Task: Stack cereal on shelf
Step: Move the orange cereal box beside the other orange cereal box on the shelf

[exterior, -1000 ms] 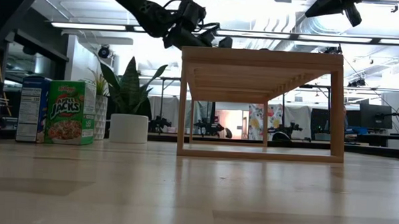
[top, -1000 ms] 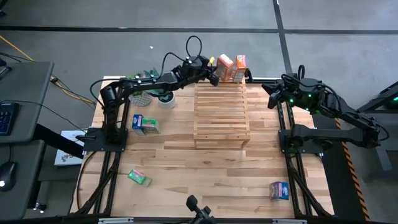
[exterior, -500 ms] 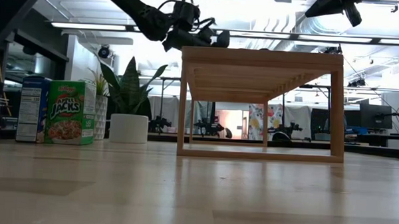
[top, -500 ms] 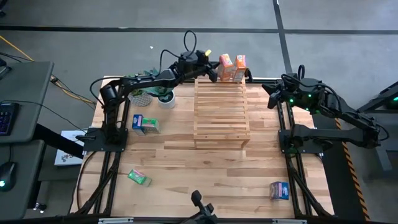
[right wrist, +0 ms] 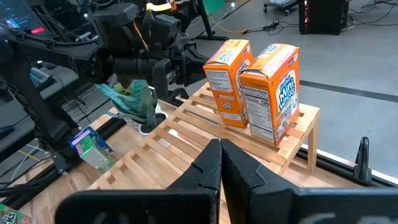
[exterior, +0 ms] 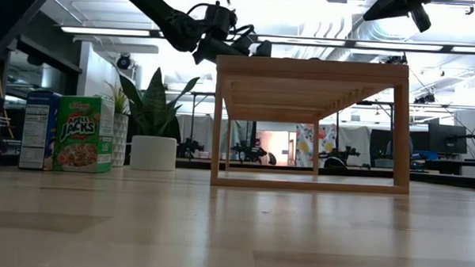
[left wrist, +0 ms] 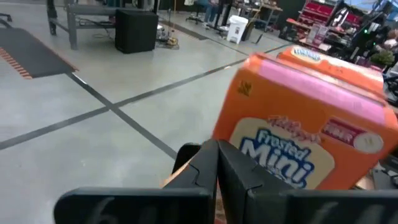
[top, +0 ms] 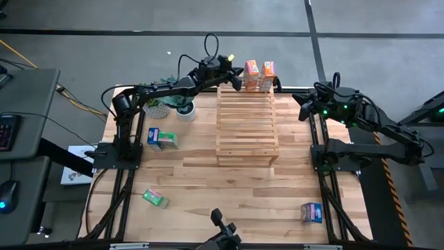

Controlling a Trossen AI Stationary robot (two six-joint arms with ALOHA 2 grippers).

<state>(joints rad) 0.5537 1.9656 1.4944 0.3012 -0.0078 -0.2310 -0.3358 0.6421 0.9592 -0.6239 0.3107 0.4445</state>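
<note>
Two orange cereal boxes (top: pixel 259 75) stood upright, side by side, at the far end of the shelf (top: pixel 247 126), whose long slatted top lay bare before them. The left hand (top: pixel 234 78) hovered beside them, fingers closed on nothing. The right hand (right wrist: pixel 219 163), also closed, waited above the counter, to the right of the shelf.

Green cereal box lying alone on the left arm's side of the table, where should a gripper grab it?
Take the small green cardboard cereal box across its shorter width, coming straight down from above. It seems to lie flat, skewed to the wooden table edge, so the grip likely needs turning to match.
</note>
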